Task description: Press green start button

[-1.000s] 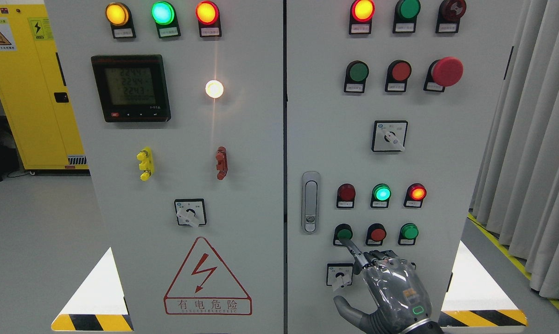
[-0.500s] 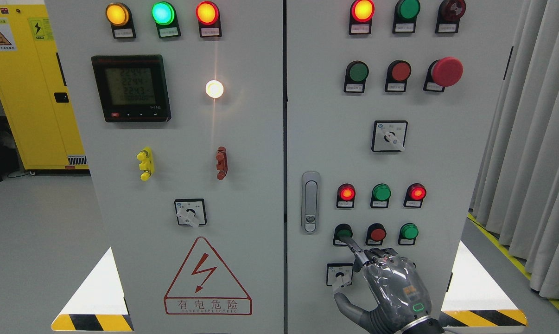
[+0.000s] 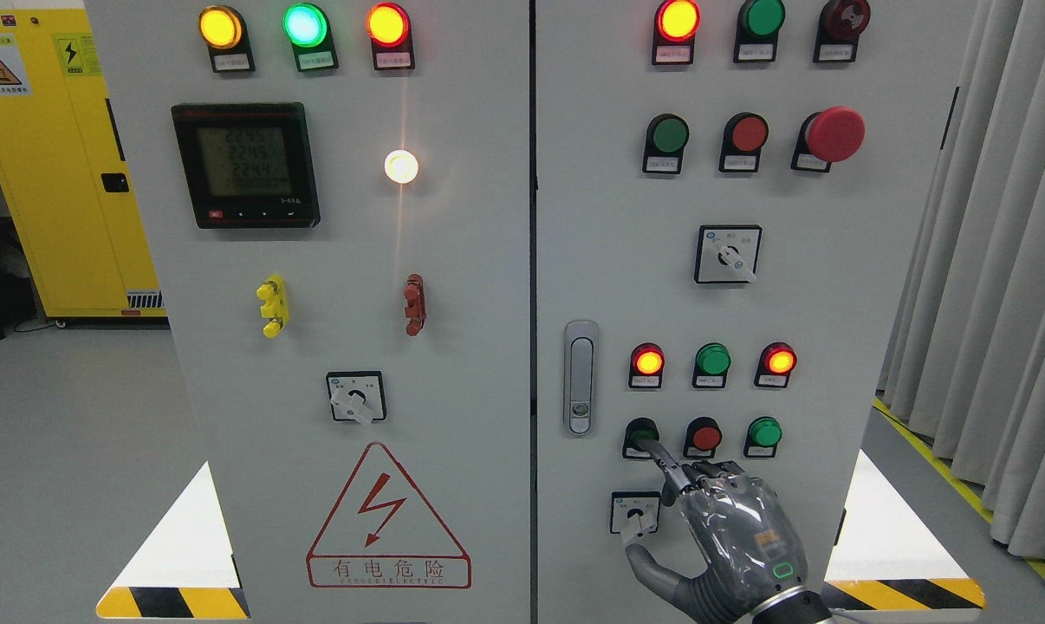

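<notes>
Index fingertip (image 3: 652, 449) of the right hand (image 3: 735, 533), other fingers curled, holding nothing, rests on the green start button (image 3: 639, 433), likely a stiff spring cap needing a firm, centred push.

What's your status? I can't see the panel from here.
Right hand index finger extended, tip on the green start button. Left hand not in view. Nothing in the way; red button alongside untouched.

A yellow cabinet (image 3: 50, 165) stands at the left on a pale grey floor (image 3: 72, 451); grey curtains (image 3: 999, 260) hang at the right.
</notes>
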`<state>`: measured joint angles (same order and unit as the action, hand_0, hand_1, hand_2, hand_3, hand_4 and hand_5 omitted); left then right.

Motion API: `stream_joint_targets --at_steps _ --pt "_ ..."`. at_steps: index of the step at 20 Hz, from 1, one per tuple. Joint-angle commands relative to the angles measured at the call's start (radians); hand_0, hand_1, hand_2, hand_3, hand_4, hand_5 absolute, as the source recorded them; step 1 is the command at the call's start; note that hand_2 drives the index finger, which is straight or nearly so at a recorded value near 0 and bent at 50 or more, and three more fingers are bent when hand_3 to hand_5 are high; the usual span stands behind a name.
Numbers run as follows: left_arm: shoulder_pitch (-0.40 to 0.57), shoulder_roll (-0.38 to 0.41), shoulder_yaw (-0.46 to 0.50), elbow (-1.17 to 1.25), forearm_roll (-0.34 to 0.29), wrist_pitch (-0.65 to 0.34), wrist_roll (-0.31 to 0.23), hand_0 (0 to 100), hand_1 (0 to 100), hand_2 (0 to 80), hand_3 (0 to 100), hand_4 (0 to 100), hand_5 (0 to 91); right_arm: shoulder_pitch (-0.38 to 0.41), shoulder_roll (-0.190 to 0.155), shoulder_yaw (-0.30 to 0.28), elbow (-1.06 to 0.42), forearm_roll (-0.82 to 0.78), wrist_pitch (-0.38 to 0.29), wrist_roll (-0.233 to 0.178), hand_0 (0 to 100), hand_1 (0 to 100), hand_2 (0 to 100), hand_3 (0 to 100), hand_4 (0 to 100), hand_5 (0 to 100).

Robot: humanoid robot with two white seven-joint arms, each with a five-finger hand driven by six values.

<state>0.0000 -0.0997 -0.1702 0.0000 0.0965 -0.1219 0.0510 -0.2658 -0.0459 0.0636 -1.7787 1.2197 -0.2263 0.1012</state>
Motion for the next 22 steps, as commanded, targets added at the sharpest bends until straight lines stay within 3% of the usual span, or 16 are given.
stream_joint_targets --at_steps 1,9,11,14,17,19,21,22 --pt "0.02 0.0 0.0 -0.029 0.0 0.001 0.001 12 56 0.0 0 0 0.0 0.025 0.014 -0.024 -0.039 -0.002 -0.011 -0.009 28 56 0 58 58 41" --pt "0.02 0.0 0.0 -0.029 0.0 0.001 0.0 12 56 0.0 0 0 0.0 0.121 0.012 -0.03 -0.145 -0.111 -0.036 -0.02 28 56 0 62 61 46" --pt "0.02 0.0 0.0 -0.029 0.0 0.001 0.001 12 56 0.0 0 0 0.0 0.143 0.012 -0.031 -0.165 -0.158 -0.057 -0.038 28 56 0 62 62 48" --pt "0.02 0.0 0.0 -0.029 0.0 0.001 0.0 12 56 0.0 0 0 0.0 0.171 0.014 -0.03 -0.182 -0.285 -0.076 -0.048 28 56 0 59 62 48" --pt "0.02 0.0 0.0 -0.029 0.0 0.001 0.001 12 56 0.0 0 0 0.0 0.206 0.014 -0.013 -0.179 -0.513 -0.074 -0.025 28 56 0 60 60 44" --pt "0.02 0.0 0.0 -0.029 0.0 0.001 0.001 12 56 0.0 0 0 0.0 0.238 0.014 -0.007 -0.176 -0.7 -0.065 0.02 27 56 0 51 49 30" --pt "0.02 0.0 0.0 -0.029 0.0 0.001 0.001 12 56 0.0 0 0 0.0 0.279 0.014 0.002 -0.177 -0.857 -0.059 0.072 27 55 0 34 37 21" --pt "0.02 0.0 0.0 -0.029 0.0 0.001 0.0 12 56 0.0 0 0 0.0 0.298 0.014 0.004 -0.177 -0.915 -0.051 0.084 27 55 0 20 27 16"
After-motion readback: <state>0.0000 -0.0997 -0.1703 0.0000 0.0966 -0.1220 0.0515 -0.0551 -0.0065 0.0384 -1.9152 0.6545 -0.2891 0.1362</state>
